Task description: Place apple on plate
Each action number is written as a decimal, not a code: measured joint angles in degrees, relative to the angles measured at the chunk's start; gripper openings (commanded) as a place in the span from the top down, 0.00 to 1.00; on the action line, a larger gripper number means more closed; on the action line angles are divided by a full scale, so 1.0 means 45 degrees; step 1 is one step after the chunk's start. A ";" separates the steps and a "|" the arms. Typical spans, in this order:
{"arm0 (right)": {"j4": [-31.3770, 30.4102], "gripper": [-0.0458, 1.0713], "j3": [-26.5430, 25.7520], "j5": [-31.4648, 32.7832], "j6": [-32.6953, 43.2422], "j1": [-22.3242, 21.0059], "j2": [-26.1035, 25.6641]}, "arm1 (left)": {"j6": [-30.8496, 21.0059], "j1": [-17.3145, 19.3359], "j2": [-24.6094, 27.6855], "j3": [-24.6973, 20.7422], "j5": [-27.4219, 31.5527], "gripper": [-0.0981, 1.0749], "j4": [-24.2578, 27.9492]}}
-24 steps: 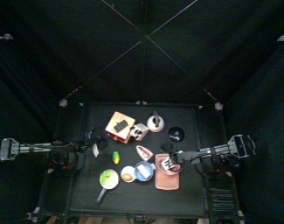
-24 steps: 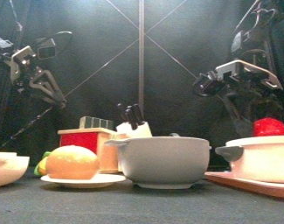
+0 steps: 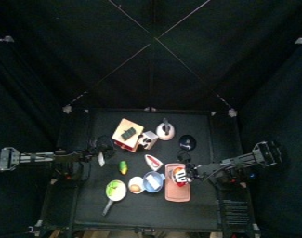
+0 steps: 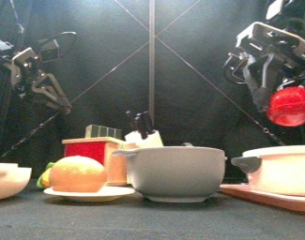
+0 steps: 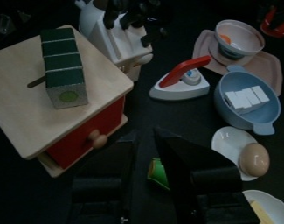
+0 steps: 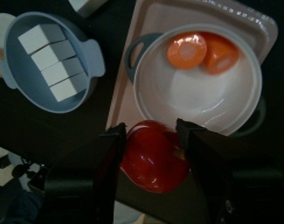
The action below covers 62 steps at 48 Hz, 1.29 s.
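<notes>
Fingers (image 6: 200,157) of your right gripper (image 6: 155,162) clamp the apple (image 6: 154,159) above the white bowl (image 6: 200,83) on the plate (image 6: 150,17); release here and it probably lands in that bowl, while your left gripper's (image 5: 144,179) opening is unclear.

Two black jointed arms (image 3: 42,159), each tool (image 6: 155,157) black-jawed

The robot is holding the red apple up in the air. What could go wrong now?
1. The apple, held in the right gripper, hangs over the white bowl that fills much of the pink plate. If let go here, it would probably land in the bowl.
2. Only about half the plate is bare, so the round apple might roll off toward the blue bowl.
</notes>
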 measured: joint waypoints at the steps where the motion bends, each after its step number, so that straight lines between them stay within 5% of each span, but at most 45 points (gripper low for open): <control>1: -0.0078 0.23 -0.0020 0.0000 0.0469 0.0234 0.0000 | 0.0020 0.0000 -0.0020 0.0000 -0.0020 0.35 0.0020; 16: -0.2871 0.23 -0.0020 -0.0059 0.6855 0.2969 0.0820 | 0.0020 0.0000 -0.0254 0.0000 0.0000 0.35 0.0273; 31: -0.5645 0.23 -0.0684 0.0547 1.1738 0.4570 0.2656 | 0.0020 -0.0020 -0.0273 0.0020 0.0000 0.35 0.0273; 49: -0.5937 0.17 -0.1816 0.2891 1.2949 0.5117 0.4512 | 0.0020 -0.0039 -0.0273 0.0039 0.0000 0.35 0.0273; 62: -0.5488 0.09 -0.1973 0.3301 1.3125 0.5078 0.5000 | 0.0020 -0.0039 -0.0273 0.0059 0.0000 0.35 0.0273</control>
